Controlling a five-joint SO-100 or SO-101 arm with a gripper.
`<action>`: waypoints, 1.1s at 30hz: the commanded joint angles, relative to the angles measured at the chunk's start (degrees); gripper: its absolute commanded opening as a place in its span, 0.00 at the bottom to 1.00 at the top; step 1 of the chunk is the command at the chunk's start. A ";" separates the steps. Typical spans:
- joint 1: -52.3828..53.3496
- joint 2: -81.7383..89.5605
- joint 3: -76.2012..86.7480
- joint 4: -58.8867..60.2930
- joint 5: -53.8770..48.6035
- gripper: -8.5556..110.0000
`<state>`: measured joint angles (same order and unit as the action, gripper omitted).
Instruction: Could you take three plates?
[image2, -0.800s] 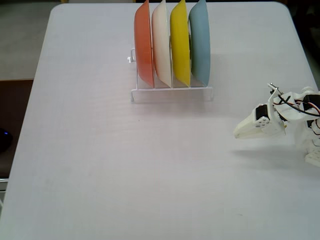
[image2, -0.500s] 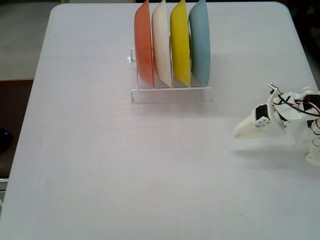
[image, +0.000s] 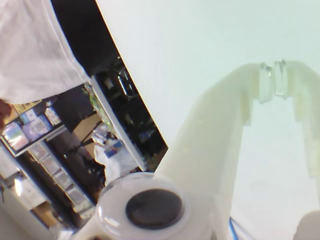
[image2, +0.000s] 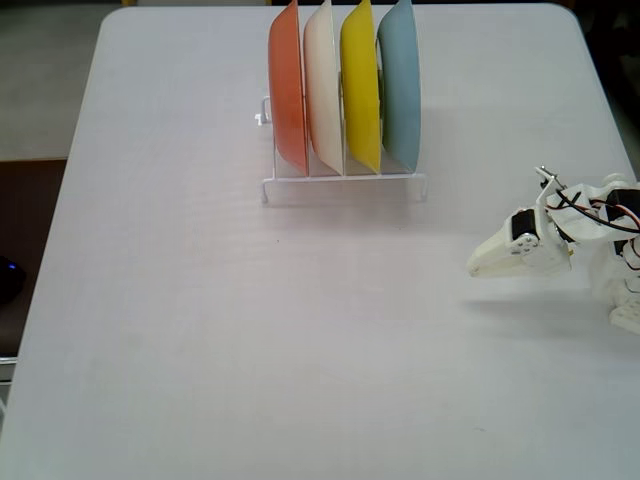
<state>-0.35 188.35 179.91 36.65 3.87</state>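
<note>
In the fixed view, the light blue plate (image2: 402, 85), the yellow plate (image2: 360, 88) and the cream-white plate (image2: 324, 88) stand on edge side by side in a white wire rack (image2: 345, 186) at the table's far middle. My white gripper (image2: 474, 268) rests low at the right edge, well to the right of and nearer than the rack, pointing left. In the wrist view its fingertips (image: 272, 80) meet over bare table with nothing between them. The plates are out of the wrist view.
An orange plate (image2: 287, 90) stands in the rack's leftmost slot. The white table (image2: 250, 330) spreads wide in front of the rack. Its left edge (image: 132, 97) shows in the wrist view, with shelves and clutter beyond it.
</note>
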 joint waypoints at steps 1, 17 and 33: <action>0.35 1.23 -0.09 0.09 0.09 0.07; 0.35 1.23 -0.09 0.09 0.09 0.07; 2.37 1.23 -0.09 0.09 2.64 0.10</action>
<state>1.67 188.35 179.91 36.65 6.42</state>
